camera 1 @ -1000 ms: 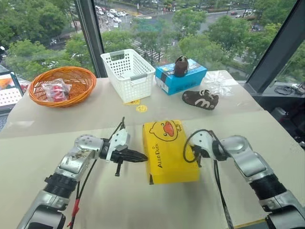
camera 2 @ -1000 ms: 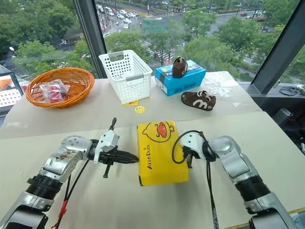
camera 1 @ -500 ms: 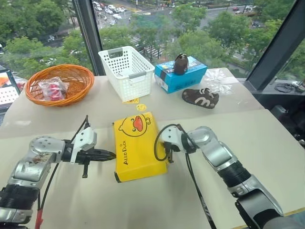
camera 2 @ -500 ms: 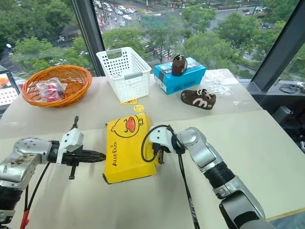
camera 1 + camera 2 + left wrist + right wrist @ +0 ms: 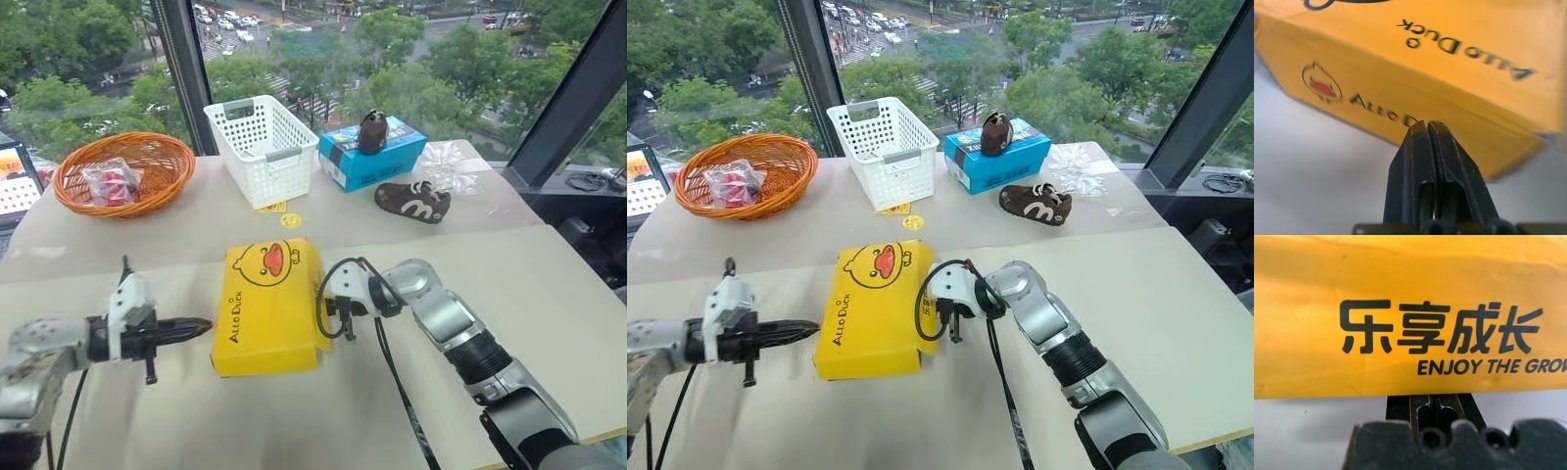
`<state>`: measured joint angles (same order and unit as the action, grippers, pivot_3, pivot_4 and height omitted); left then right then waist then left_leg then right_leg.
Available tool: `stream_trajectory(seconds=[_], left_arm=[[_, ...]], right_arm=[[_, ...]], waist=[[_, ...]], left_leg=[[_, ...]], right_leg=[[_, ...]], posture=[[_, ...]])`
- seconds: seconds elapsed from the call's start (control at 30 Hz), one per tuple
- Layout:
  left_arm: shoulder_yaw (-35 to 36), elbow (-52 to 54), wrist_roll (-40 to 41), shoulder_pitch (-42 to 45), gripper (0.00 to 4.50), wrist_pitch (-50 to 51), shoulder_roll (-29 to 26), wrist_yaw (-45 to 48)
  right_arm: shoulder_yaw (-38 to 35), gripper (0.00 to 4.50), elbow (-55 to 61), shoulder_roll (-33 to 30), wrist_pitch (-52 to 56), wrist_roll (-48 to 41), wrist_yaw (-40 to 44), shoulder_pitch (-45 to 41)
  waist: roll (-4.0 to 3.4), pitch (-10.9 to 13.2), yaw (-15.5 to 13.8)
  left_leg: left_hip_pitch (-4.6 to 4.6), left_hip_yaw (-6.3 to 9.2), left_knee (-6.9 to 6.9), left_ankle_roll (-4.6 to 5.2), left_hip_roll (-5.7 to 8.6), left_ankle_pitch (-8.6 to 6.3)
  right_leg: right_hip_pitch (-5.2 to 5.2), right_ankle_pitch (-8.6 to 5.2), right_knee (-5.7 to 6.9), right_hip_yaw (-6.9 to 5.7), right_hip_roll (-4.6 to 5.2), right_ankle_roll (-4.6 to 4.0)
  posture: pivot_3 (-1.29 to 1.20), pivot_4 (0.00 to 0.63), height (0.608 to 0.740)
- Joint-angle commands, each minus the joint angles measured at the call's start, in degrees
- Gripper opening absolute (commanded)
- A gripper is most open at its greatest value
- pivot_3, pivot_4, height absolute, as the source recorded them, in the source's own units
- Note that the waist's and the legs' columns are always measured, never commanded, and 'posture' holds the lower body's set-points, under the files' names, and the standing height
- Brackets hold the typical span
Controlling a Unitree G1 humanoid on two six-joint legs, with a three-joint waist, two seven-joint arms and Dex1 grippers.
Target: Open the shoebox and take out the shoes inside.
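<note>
Since a second ago the shoebox point(image 5: 269, 305) has slid toward the table's left side and turned a little, the right gripper point(image 5: 340, 311) following at its right side, while the left gripper point(image 5: 196, 325) has drawn back to the left and now points at the box's left side from just beside it, apart. Pale cloth covers the table point(image 5: 549, 294), which stands against a tall window over trees and a street; a seam divides its near half from its far half. Both grippers have their fingers pressed together and hold nothing; the left wrist view shows the left fingers point(image 5: 1427, 161) meeting just short of the yellow wall, and the right wrist view shows the right gripper's tip at the lower edge of the lid's side, though contact cannot be told. With its lid on, the shoebox lies in the middle of the near half, duck face toward the far edge. Along the far edge, a wicker basket point(image 5: 162, 191) at the left corner holds a clear packet with something red point(image 5: 110, 183), a white basket point(image 5: 265, 147) stands mid-edge, and a blue box point(image 5: 377, 162) carries one brown shoe point(image 5: 371, 133); another brown shoe point(image 5: 412, 203) lies just in front of it, toward its right end.
</note>
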<state>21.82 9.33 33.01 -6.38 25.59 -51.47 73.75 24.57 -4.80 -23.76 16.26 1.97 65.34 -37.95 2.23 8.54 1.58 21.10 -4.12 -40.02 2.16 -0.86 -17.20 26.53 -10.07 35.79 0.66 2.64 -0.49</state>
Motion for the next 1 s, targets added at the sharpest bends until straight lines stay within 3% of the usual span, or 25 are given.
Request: stream_trajectory(seconds=[0.03, 0.43, 0.8, 1.0], left_arm=[[9.0, 5.7, 5.9, -5.8, 0.08, 4.6, 0.0, -1.0], [25.6, 18.7, 14.0, -27.4, 0.08, 7.0, 12.1, -7.4], [29.4, 25.9, 20.3, -33.5, 0.08, 6.0, 16.5, -12.0], [30.9, 30.6, 21.7, -37.3, 0.08, 5.0, 17.8, -12.9]], right_arm=[[-1.7, 0.0, 0.2, 0.6, -2.2, -1.2, -0.9, -1.1], [-5.6, 0.0, -0.4, 0.3, -0.5, -6.9, 1.8, -3.7], [-8.3, 0.0, 3.0, 2.3, 6.5, -18.0, 8.2, -11.9], [-7.9, 0.0, 0.6, 8.0, 6.6, -20.5, 7.5, -19.5]], waist=[[-0.01, 0.0, 0.0], [0.0, 0.0, -0.2], [0.01, 0.0, -0.6], [0.01, 0.1, -0.3]], left_leg=[[-0.01, 0.0, 0.02, -0.01, 0.01, 0.0], [-0.07, 0.0, 0.04, -0.17, 0.0, 0.08], [-0.28, 0.01, 0.07, -0.18, -0.04, 0.09], [-0.28, -0.01, 0.16, -0.18, -0.04, 0.08]], right_leg=[[0.0, 0.0, -0.01, -0.01, 0.02, 0.0], [-0.03, -0.1, 0.0, -0.05, 0.06, -0.17], [-0.18, -0.32, 0.03, -0.03, -0.03, -0.38], [-0.16, -0.29, -0.01, -0.04, -0.02, -0.43]], posture=[[0.0, 0.15, 0.736], [0.0, 0.15, 0.736], [0.0, 0.15, 0.736], [0.0, 0.15, 0.736]])
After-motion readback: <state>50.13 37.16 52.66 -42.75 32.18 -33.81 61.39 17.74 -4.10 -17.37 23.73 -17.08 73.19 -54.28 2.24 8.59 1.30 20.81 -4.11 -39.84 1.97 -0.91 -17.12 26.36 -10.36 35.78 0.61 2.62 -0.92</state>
